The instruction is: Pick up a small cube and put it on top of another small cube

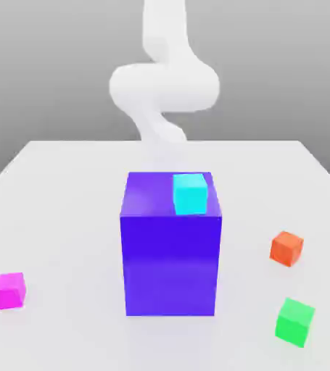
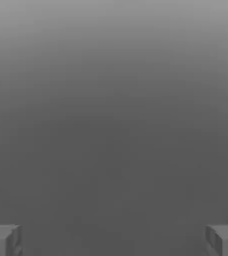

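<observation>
Squarely flat on table [image 1: 66,188], small cube [image 1: 9,290], no long axis; gripper [image 2: 114,240] jaws wide, empty.

White tabletop with one large block and four small cubes

The flat, matte white table [image 1: 66,188] carries a tall blue-violet block [image 1: 171,264] near its middle. A small bright magenta cube [image 1: 9,290] lies well apart toward the exterior view's left. On the exterior view's right sit a small orange cube [image 1: 286,248] and, nearer the camera, a small green cube [image 1: 294,322], each resting flat and apart from the others.
</observation>
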